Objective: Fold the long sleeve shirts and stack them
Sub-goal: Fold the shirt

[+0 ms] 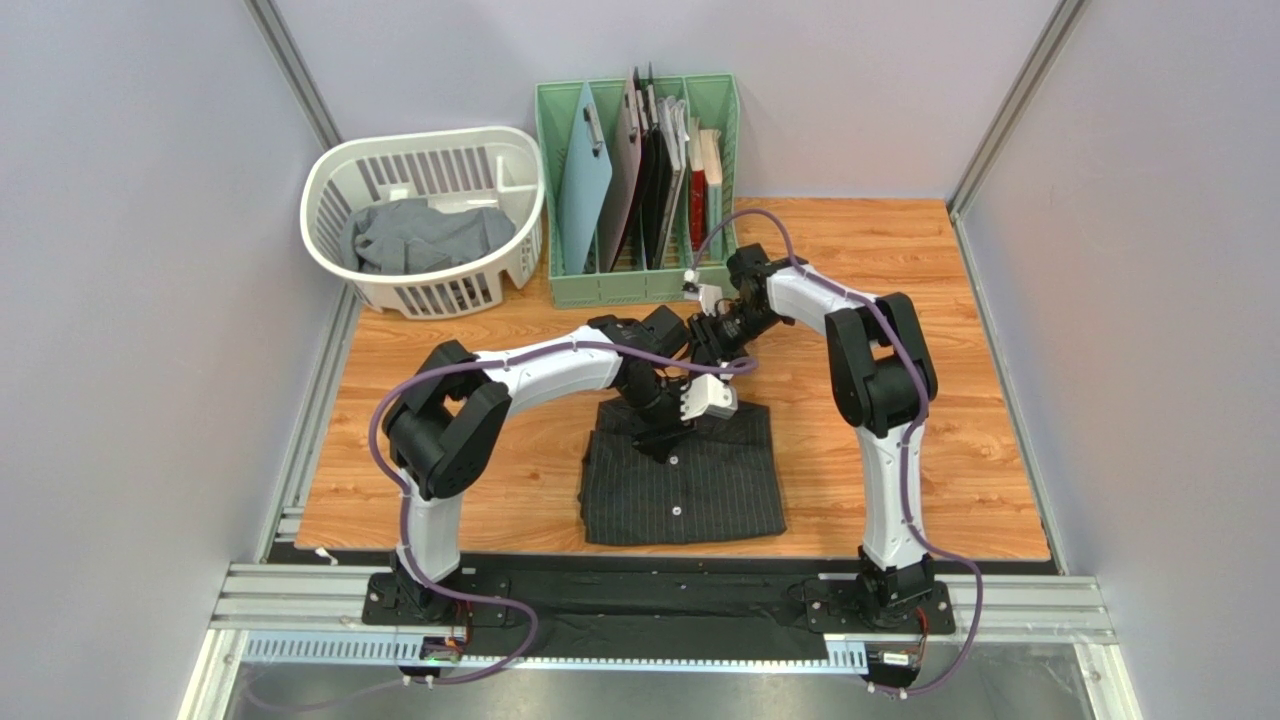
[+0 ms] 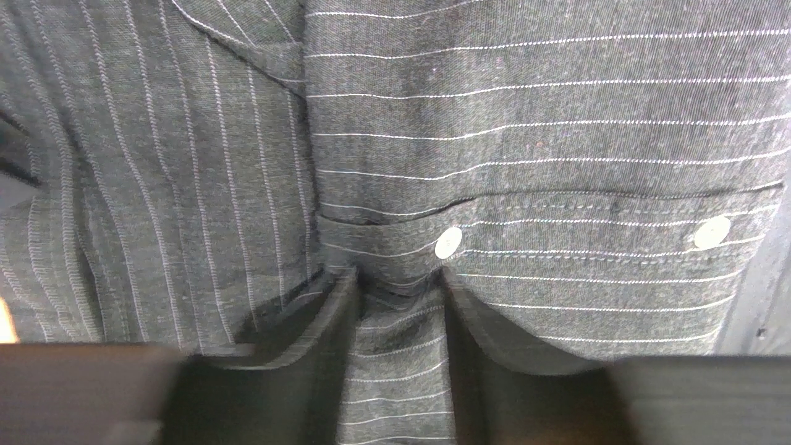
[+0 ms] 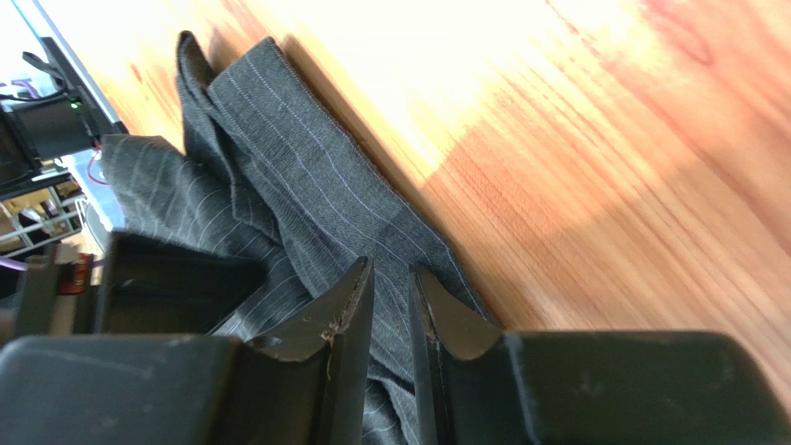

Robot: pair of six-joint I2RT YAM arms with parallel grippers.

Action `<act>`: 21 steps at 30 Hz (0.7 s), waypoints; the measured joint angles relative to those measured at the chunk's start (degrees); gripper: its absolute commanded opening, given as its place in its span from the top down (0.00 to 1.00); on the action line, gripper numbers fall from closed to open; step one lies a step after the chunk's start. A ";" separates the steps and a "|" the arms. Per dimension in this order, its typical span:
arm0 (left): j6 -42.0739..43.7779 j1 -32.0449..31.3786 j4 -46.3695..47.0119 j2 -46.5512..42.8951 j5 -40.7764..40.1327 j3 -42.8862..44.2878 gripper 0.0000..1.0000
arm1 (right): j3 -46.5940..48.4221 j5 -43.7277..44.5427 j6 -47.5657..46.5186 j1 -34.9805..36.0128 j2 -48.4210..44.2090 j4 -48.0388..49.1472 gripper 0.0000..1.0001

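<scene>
The black pinstriped shirt (image 1: 684, 477) lies folded in a rectangle at the middle of the wooden table (image 1: 932, 435), with both arms reaching over its far edge. The left claw (image 2: 401, 287) presses down beside a pale button (image 2: 448, 243) and seems to be closing on a ridge of cloth, though the close view leaves some doubt. The right claw (image 3: 391, 271) is nearly together, pinching a fold of the same shirt. The grey shirt (image 1: 428, 236) sits crumpled in a white basket (image 1: 338, 165) at the back left, beside a green rack (image 1: 564, 270). The table top is orange-brown wood grain, with pale grey walls (image 1: 135, 375) around it and metal rails (image 1: 286, 600) at the near edge.
</scene>
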 measured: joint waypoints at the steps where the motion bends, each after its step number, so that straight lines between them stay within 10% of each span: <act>1: 0.20 0.00 -0.11 0.00 0.04 0.15 0.77 | 0.00 0.20 -0.07 0.17 0.20 0.04 0.74; 6: 1.27 0.02 -1.03 -0.98 0.15 0.83 1.00 | -0.02 0.94 -0.52 0.48 0.28 0.09 0.75; 21: 3.74 3.87 -4.13 -4.00 -2.14 7.48 1.00 | -0.09 1.25 -2.47 0.48 0.31 -0.11 0.76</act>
